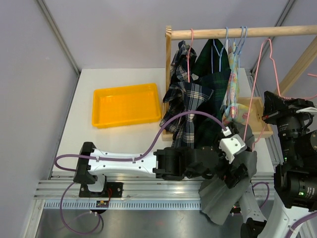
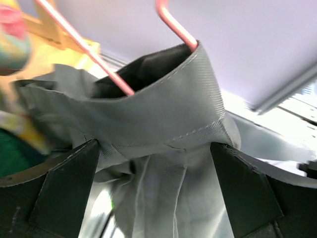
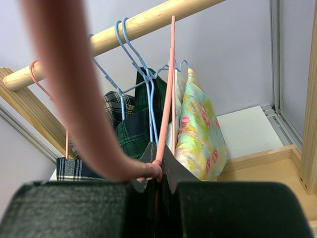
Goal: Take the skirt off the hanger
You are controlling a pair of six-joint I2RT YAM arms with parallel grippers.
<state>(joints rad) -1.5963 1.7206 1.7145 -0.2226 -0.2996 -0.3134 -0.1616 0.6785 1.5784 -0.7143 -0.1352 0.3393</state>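
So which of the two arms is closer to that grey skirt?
Left. The left gripper is open around the grey skirt at its waistband, fabric between its fingers. The right gripper is clamped on the pink hanger instead, further up its wire.

Grey skirt (image 2: 163, 116) on pink hanger (image 2: 173, 23)

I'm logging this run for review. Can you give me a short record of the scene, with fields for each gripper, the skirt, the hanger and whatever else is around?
left gripper: open around the grey skirt, at the waistband
right gripper: shut on the pink hanger
skirt status: not yet off; hanger wire runs into its waistband
wooden rail: plaid garments, floral garment, on hangers
yellow tray: on the table, left of the rail
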